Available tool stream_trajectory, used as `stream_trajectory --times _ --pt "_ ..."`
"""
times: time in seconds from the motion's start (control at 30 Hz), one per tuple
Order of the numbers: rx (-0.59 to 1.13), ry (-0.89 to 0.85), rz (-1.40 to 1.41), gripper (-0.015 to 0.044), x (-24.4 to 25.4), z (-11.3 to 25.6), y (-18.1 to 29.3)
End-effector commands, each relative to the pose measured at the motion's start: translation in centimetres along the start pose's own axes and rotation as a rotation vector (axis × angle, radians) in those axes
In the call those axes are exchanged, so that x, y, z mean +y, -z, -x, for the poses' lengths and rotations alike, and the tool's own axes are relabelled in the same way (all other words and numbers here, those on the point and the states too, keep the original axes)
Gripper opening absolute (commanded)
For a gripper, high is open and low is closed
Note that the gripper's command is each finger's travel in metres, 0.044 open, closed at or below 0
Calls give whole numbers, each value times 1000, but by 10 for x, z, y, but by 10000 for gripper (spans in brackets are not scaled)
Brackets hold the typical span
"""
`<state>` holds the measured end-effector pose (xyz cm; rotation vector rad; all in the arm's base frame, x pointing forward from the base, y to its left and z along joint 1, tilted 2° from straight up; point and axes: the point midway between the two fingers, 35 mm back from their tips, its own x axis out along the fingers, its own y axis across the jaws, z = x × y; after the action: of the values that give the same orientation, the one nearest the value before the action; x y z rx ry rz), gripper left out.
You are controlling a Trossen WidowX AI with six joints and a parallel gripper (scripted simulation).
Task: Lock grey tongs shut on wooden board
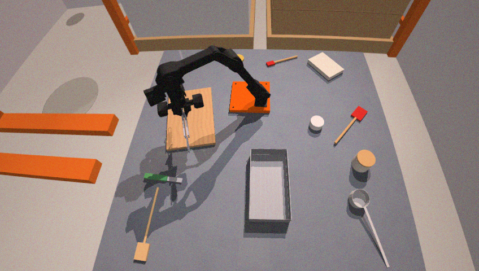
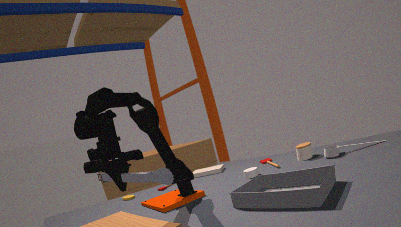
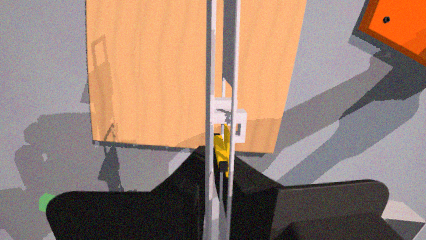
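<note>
My gripper (image 1: pixel 181 111) (image 2: pixel 122 186) (image 3: pixel 209 153) points down, shut on the grey tongs (image 1: pixel 185 129) (image 2: pixel 136 177) (image 3: pixel 210 75). It holds them in the air over the wooden board (image 1: pixel 203 112) (image 2: pixel 120 220) (image 3: pixel 150 65), with a gap below them in the exterior view. The two arms are squeezed side by side with a narrow gap. The tongs lie nearly level; the end with a small loop is at the left in the exterior view, the rounded tips at the right. The tips show in the top view. Whether the hinge is locked does not show.
The roasting tin (image 1: pixel 268 226) (image 2: pixel 281 201) stands right of the board. The orange base plate (image 1: pixel 240 97) (image 2: pixel 157 202) is beside the board. A green-handled object (image 1: pixel 155 176) and a wooden mallet-like tool (image 1: pixel 141 252) lie in front. A ladle (image 1: pixel 375 231) and jar (image 1: pixel 363 161) are far right.
</note>
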<state>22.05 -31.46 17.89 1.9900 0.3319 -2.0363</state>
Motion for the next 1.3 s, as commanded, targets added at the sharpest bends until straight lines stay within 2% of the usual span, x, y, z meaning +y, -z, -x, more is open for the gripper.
stream_trajectory --times 0.0,0.4,0.7,1.0,1.27 --pt "-2 -14 -90 -150 3 4 -27" --pt "-7 -13 -336 -150 2 4 -104" --pt "24 2 -343 -150 0 1 -108" --pt "309 86 -293 -150 -10 -17 -107" --pt "598 85 -268 -150 -15 -22 -108"
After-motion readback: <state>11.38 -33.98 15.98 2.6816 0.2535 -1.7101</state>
